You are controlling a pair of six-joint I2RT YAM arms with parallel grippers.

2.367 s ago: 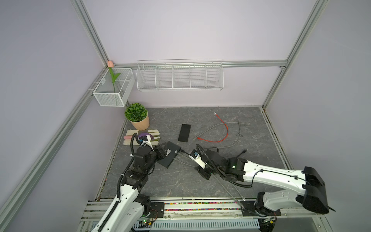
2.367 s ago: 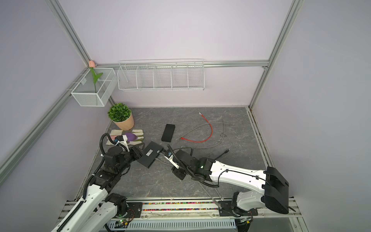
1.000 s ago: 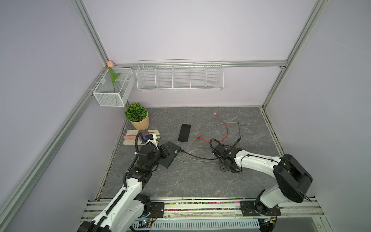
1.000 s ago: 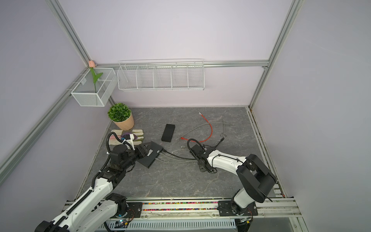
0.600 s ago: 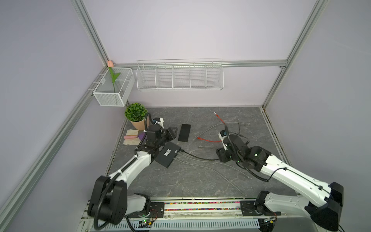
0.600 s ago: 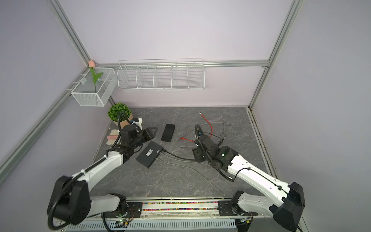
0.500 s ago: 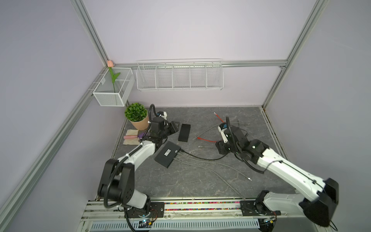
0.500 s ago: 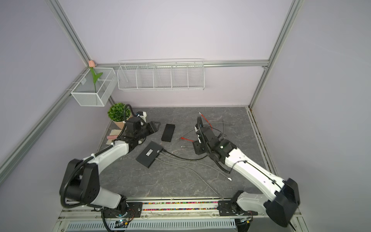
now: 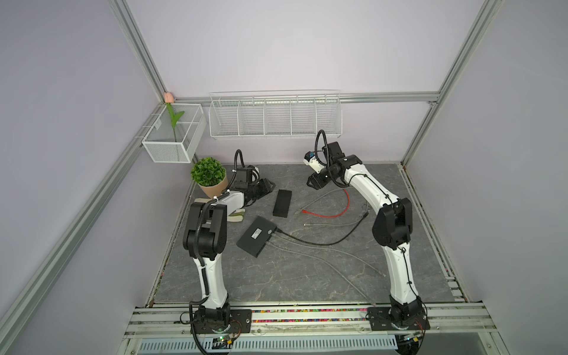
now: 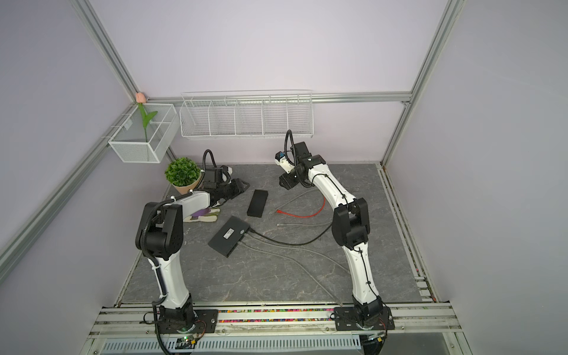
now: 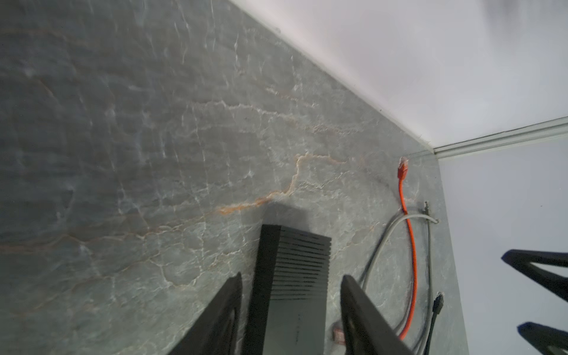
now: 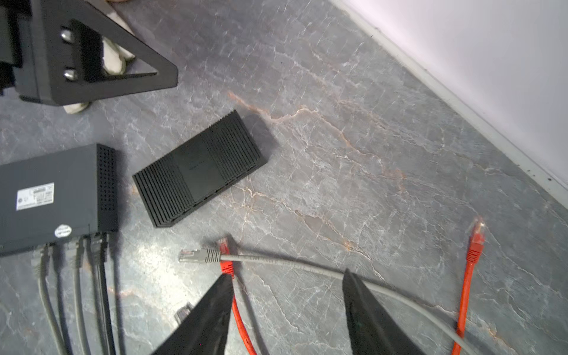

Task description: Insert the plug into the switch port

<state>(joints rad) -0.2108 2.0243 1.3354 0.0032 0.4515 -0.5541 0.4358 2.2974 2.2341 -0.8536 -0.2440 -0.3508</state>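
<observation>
- switch lies flat on the tabletop, sticker side up, left of the middle, nearer the left arm
- seated plugs sit in a row in its ports; grey cables plus one black cable trail off toward the right arm
- grey plug is loose on the tabletop, apart from the switch; its cable crosses over the red cable right by that cable's plug end
- the red cable's other end lies free nearer the back wall
- right gripper is raised above the tabletop over the loose grey and red cables; jaws wide, nothing between them
- left gripper is low over the tabletop, near one end of the ribbed black box, no contact visible; jaws partly apart, empty
- the ribbed black box lies flat between the two grippers, near the switch but not touching it
- potted plant and glove are at the left edge, by the left arm
</observation>
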